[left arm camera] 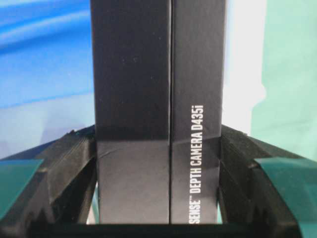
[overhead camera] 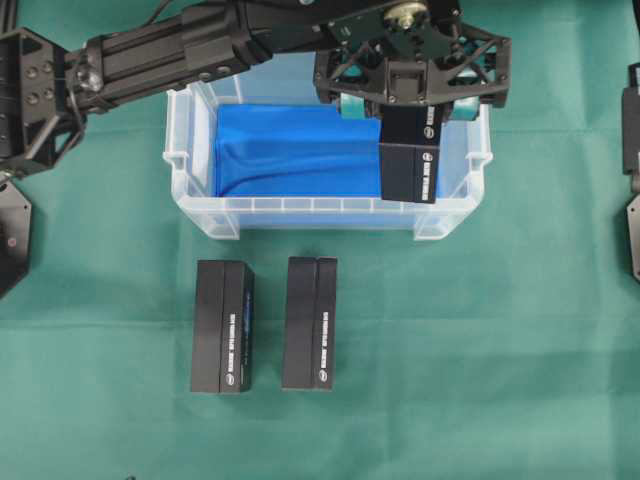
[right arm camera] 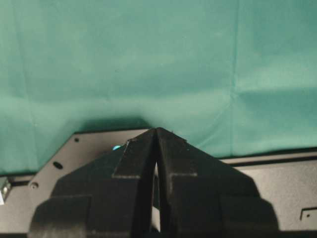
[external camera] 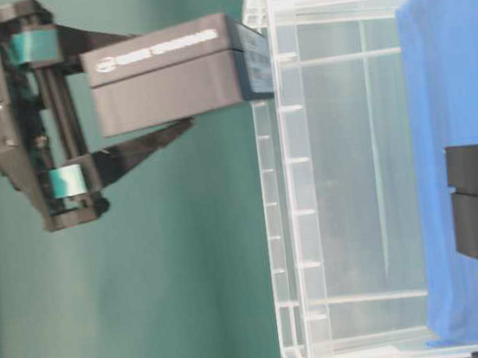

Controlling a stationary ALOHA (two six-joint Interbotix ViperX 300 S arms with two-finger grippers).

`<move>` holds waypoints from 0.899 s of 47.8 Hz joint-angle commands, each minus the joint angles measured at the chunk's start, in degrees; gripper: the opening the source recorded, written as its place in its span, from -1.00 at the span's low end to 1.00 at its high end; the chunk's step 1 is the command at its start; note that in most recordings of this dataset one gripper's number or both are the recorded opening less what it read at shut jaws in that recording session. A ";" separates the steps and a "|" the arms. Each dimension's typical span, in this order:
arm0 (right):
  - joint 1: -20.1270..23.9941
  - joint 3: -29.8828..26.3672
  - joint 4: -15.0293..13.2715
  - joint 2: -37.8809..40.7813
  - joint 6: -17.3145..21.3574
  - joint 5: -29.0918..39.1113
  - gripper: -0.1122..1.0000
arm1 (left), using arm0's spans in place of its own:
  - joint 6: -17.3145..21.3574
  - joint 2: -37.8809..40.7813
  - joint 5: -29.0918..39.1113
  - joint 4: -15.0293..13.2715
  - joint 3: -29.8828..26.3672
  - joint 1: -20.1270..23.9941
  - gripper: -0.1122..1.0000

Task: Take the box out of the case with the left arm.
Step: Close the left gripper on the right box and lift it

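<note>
The case [overhead camera: 190, 160] is a clear plastic tub with a blue floor sheet [overhead camera: 290, 150], also seen side-on in the table-level view [external camera: 293, 225]. My left arm reaches across its top from the left. The left gripper [overhead camera: 407, 120] is shut on a black box [overhead camera: 408, 165] over the right end of the case. From table level the box [external camera: 181, 64] hangs from the gripper [external camera: 145, 86] with its lower end about level with the rim. In the left wrist view the box [left arm camera: 158, 74] fills the gap between the black fingers [left arm camera: 69, 158]. The right gripper [right arm camera: 157, 131] is shut and empty over green cloth.
Two more black boxes [overhead camera: 222, 327] [overhead camera: 309, 323] lie side by side on the green cloth in front of the case. The right arm [overhead camera: 632, 200] rests at the far right edge. The left arm's base [overhead camera: 30, 90] stands at the upper left.
</note>
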 commanded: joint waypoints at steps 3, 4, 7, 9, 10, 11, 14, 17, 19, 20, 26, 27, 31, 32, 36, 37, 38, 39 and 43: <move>0.09 -0.88 0.09 -0.09 0.09 -0.26 -0.75 | 0.00 0.09 3.43 0.26 -7.12 -0.09 0.27; 0.00 -0.79 0.09 -0.09 0.09 -0.26 -0.75 | -0.09 0.35 3.87 0.26 -7.91 -0.18 0.27; 0.00 -0.79 0.09 -0.09 0.09 -0.26 -0.75 | -0.09 1.32 5.27 0.53 -10.37 -0.26 0.27; 0.00 -0.88 0.09 -0.09 0.09 -0.26 -0.75 | 0.00 1.76 5.89 0.62 -11.60 -0.35 0.27; 0.00 -0.88 0.09 -0.09 0.09 -0.26 -0.75 | -0.09 2.02 6.24 0.62 -12.22 -0.35 0.27; 0.00 -0.79 0.09 -0.09 0.09 -0.26 -0.75 | -0.09 2.11 6.68 0.62 -12.57 -0.35 0.27; 0.09 -0.88 0.09 -0.09 0.09 -0.26 -0.75 | -0.09 2.55 7.47 0.88 -13.54 -0.35 0.27; 0.00 -0.88 0.09 -0.09 0.09 -0.26 -0.75 | 0.00 2.64 8.17 1.14 -13.80 -0.35 0.27; 0.09 -0.79 0.09 -0.09 0.09 -0.26 -0.75 | 0.00 2.55 8.53 1.23 -13.71 -0.35 0.27; 0.09 -0.88 0.09 -0.09 0.09 -0.26 -0.75 | 0.00 2.55 8.53 1.23 -13.71 -0.35 0.27; 0.00 -0.88 0.09 -0.09 0.18 -0.26 -0.75 | 0.00 2.64 8.53 1.23 -13.71 -0.44 0.27; 0.00 -0.88 0.18 -0.09 0.18 -0.26 -0.75 | 0.00 2.55 8.53 1.32 -13.71 -0.44 0.27; 0.09 -0.88 0.18 -0.09 0.18 -0.18 -0.75 | 0.00 2.55 8.53 1.23 -13.71 -0.44 0.27; 0.00 -0.88 0.18 -0.09 0.18 -0.18 -0.75 | 0.00 2.55 8.53 1.23 -13.71 -0.44 0.27; 0.09 -0.88 0.18 -0.09 0.18 -0.18 -0.75 | -0.09 2.55 8.53 1.32 -13.71 -0.53 0.27; 0.09 -0.88 0.18 -0.09 0.18 -0.18 -0.75 | -0.09 2.55 8.53 1.23 -13.71 -0.53 0.27; 0.09 -0.88 0.18 -0.09 0.26 -0.18 -0.75 | -0.09 2.64 8.53 1.23 -13.62 -0.53 0.27; 0.09 -0.88 0.26 -0.09 0.18 -0.18 -0.75 | -0.09 2.64 8.53 1.23 -13.71 -0.53 0.27; 0.00 -0.88 0.26 -0.09 0.26 -0.18 -0.75 | -0.09 2.64 8.53 1.23 -13.71 -0.53 0.27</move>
